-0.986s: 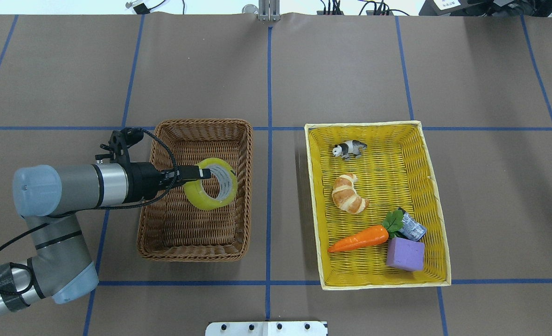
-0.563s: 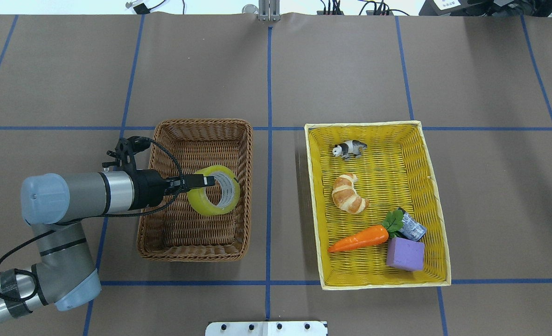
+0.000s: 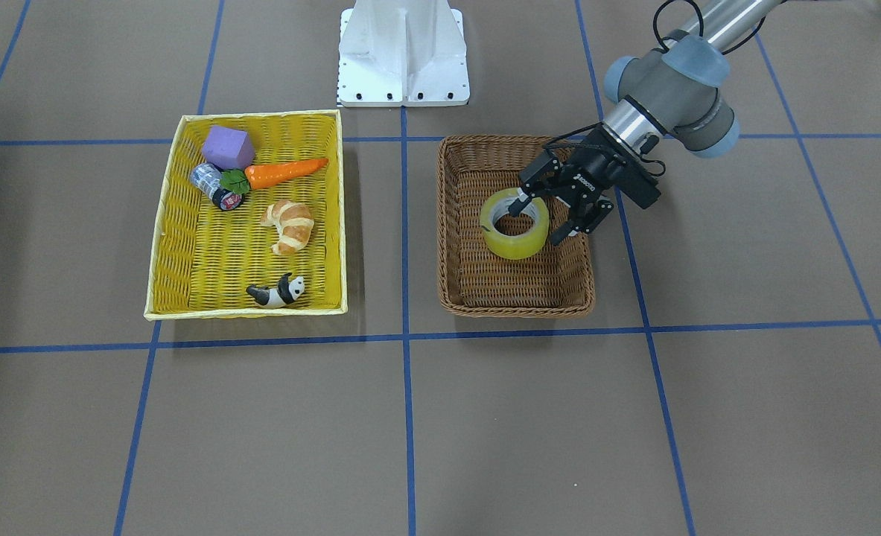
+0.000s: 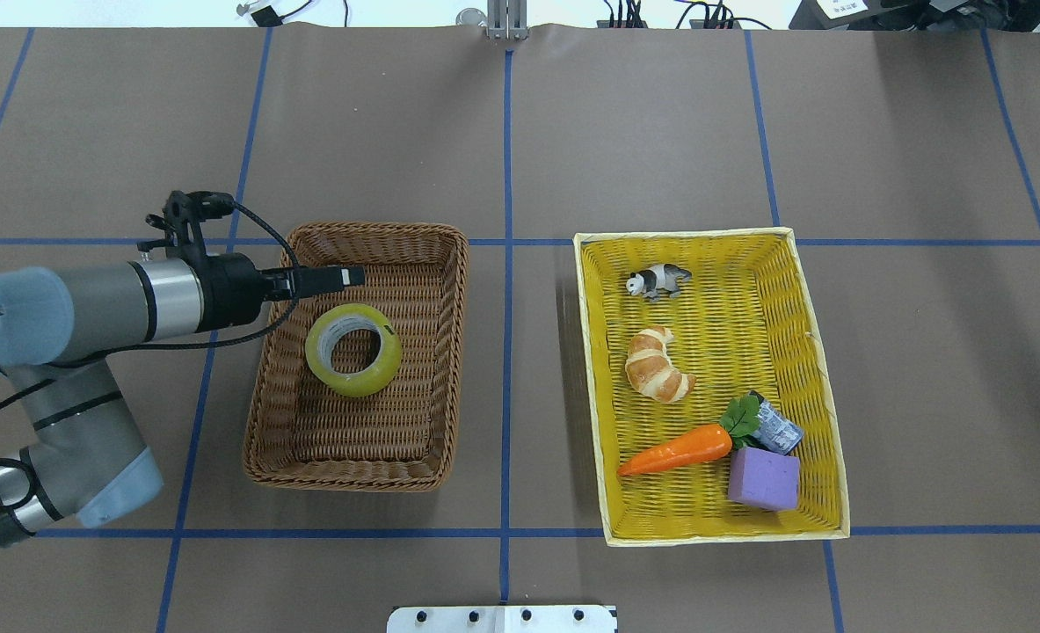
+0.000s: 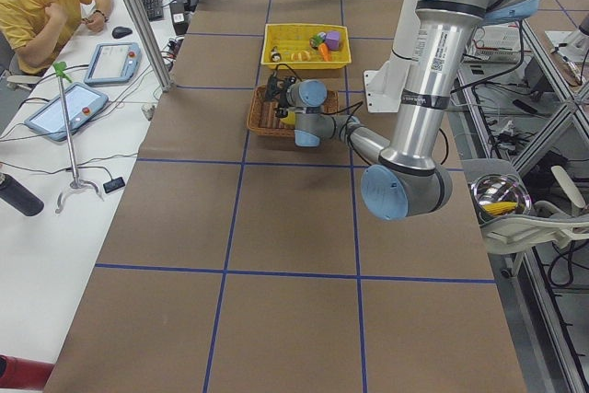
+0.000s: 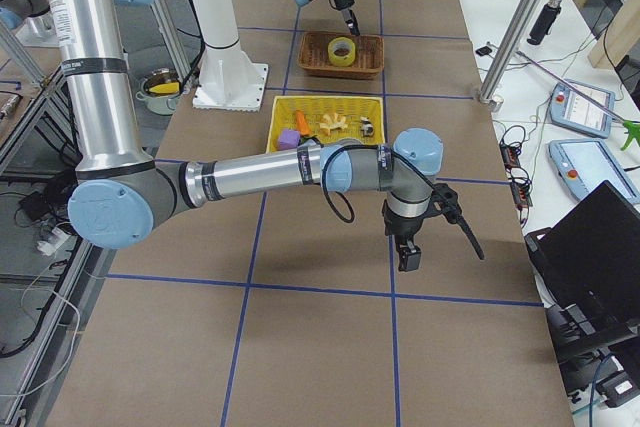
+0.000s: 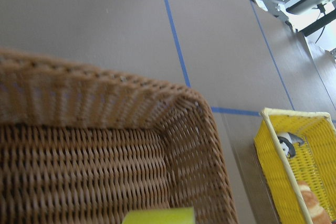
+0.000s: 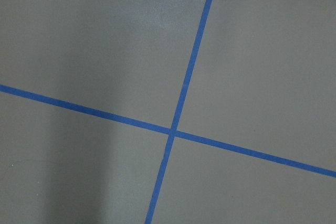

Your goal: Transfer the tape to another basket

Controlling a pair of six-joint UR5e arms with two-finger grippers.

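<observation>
The yellow-green tape lies flat on the floor of the brown wicker basket, toward its far half. In the front view the tape and the basket show too. My left gripper is open and empty, raised over the basket's far left part, apart from the tape; the front view shows its spread fingers. The left wrist view shows the basket's corner and a sliver of tape. My right gripper hangs over bare table far from the baskets; I cannot tell if it is open or shut.
The yellow woven basket stands right of the brown one. It holds a toy panda, a croissant, a carrot, a purple block and a small patterned cylinder. The robot's white base stands on the near side of the baskets.
My left gripper let go of the tape, which now lies flat in the brown basket. The gripper drew back left and toward the far rim. The brown basket shifted slightly left.
</observation>
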